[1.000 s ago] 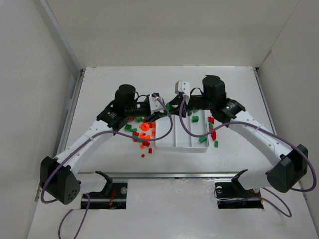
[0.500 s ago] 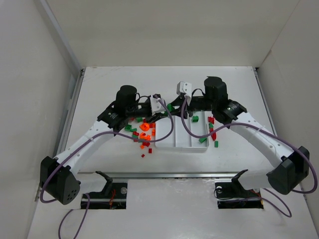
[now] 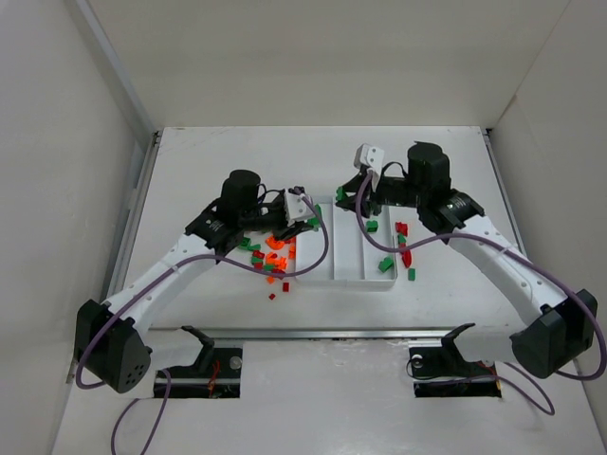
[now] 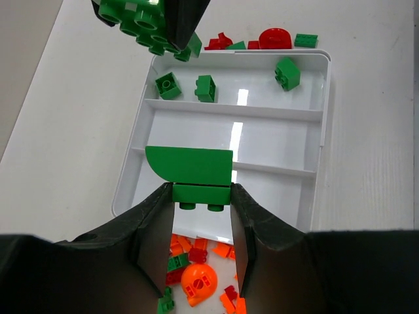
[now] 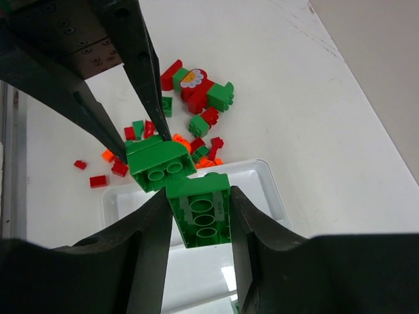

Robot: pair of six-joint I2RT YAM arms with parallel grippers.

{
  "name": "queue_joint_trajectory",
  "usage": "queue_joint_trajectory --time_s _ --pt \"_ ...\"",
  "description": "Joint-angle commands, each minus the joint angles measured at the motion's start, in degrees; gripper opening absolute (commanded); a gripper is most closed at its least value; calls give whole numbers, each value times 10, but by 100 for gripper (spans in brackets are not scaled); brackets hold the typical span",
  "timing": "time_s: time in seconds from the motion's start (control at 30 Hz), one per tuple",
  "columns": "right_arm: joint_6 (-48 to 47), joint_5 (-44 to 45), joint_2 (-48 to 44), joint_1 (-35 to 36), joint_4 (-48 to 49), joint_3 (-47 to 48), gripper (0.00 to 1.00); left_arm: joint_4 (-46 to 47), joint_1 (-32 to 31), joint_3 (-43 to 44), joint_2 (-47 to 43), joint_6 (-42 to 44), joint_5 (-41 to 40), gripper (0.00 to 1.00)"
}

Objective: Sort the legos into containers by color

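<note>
Loose legos lie on the worktop left of the tray. The left tool is clamped on a curved green brick over the tray's left compartment. The right tool grips a second green brick near the tray's far end. Three green bricks lie in the rightmost compartment.

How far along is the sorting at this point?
Done: three green bricks sit in one outer compartment of the tray; the other two look empty. In hand: left gripper and right gripper each hold a green piece. Left: the mixed pile beside the tray.
</note>
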Motion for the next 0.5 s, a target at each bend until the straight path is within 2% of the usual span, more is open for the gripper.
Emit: queue_joint_trajectory --time_s 0.0,0.17,0.27,0.47 --pt "17 8 -20 -18 27 -9 0 12 1 -2 -18 6 -1 0" --pt "123 103 -12 -63 27 -49 0 18 1 -2 -23 -6 -12 0" --pt "193 108 16 -105 27 -69 0 32 1 -14 -29 -11 -35 0" --pt "279 137 97 -105 -39 -61 3 44 1 -19 -34 -24 -73 0"
